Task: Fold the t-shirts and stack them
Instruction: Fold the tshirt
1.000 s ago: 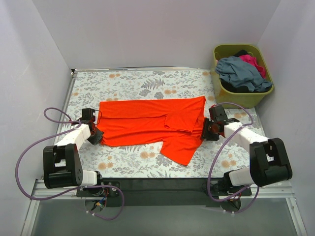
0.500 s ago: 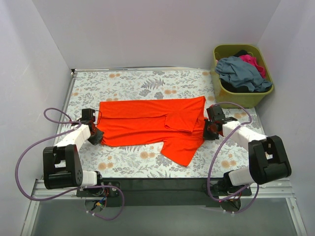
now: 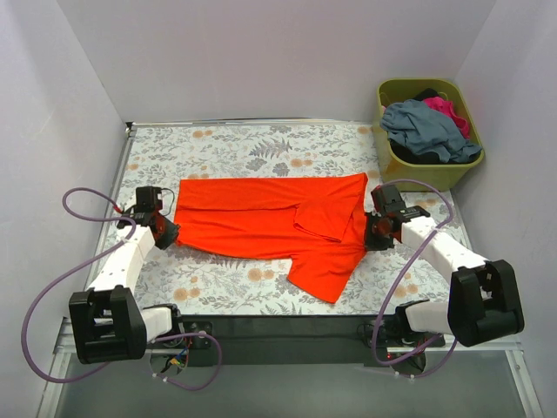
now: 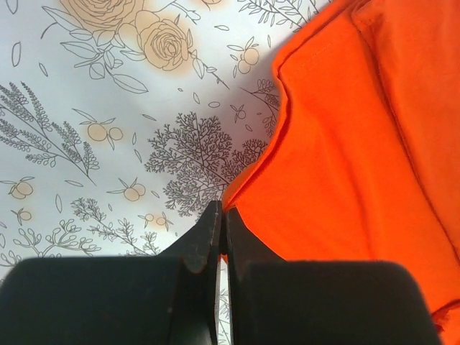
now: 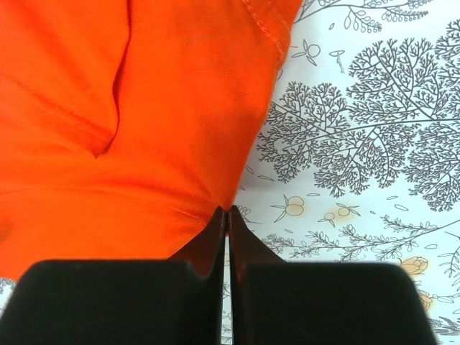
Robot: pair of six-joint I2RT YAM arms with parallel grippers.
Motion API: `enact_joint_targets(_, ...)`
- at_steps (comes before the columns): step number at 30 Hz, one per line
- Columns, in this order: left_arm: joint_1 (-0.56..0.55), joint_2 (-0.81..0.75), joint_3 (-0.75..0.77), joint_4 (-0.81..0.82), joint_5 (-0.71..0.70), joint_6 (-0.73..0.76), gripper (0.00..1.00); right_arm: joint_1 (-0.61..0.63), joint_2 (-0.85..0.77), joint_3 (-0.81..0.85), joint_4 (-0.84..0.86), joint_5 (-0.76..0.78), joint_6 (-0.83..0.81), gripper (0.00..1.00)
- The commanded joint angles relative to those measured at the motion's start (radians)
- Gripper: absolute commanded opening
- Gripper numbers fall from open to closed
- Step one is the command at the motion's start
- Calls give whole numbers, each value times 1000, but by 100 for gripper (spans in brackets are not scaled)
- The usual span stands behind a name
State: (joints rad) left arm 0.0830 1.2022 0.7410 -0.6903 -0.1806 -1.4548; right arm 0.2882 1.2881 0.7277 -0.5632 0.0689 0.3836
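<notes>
The orange shirt (image 3: 270, 222) lay spread lengthwise across the table (image 3: 261, 148). One sleeve was folded onto its body and the other fanned toward the near edge. The left gripper (image 3: 164, 233) had its jaws pressed together on the shirt's left end, and the right gripper (image 3: 374, 237) pinched the opposite edge likewise. Each wrist view showed cloth caught at the fingertips. Gripping both ends probably served to pull the cloth taut and flat for the next fold. At the far right, the basket (image 3: 426, 177) held a grey-blue shirt (image 3: 431, 131) on top, with a pink shirt (image 3: 448, 109) and a dark shirt (image 3: 418, 158) beneath.
</notes>
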Motion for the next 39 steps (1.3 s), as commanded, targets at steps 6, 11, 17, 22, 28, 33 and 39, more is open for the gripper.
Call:
enact_joint_targets(6, 3, -53, 17, -51, -46, 2, 0, -7, -3, 81, -50, -20, -43, 1)
enact_joint_targets(11, 14, -18, 57, -63, -56, 22, 0, -27, 25, 114, -64, 3, -69, 1)
enact_joint_targets(17, 41, -46, 78, -86, -68, 30, 0, -44, 36, 134, -67, -14, -83, 1)
enact_joint_targets(22, 54, -49, 90, -94, -46, 31, 0, -55, 50, 160, -70, -33, -95, 1)
enact_joint_targets(28, 60, -1, 95, -58, -19, 45, 0, -63, 99, 217, -76, -55, -103, 1)
enact_joint_targets(33, 61, 78, 129, -15, 33, 65, 0, -63, 168, 291, -89, -98, -118, 2)
enact_joint_targets(39, 61, 166, 192, 5, 47, 83, 0, -70, 234, 390, -113, -106, -135, 2)
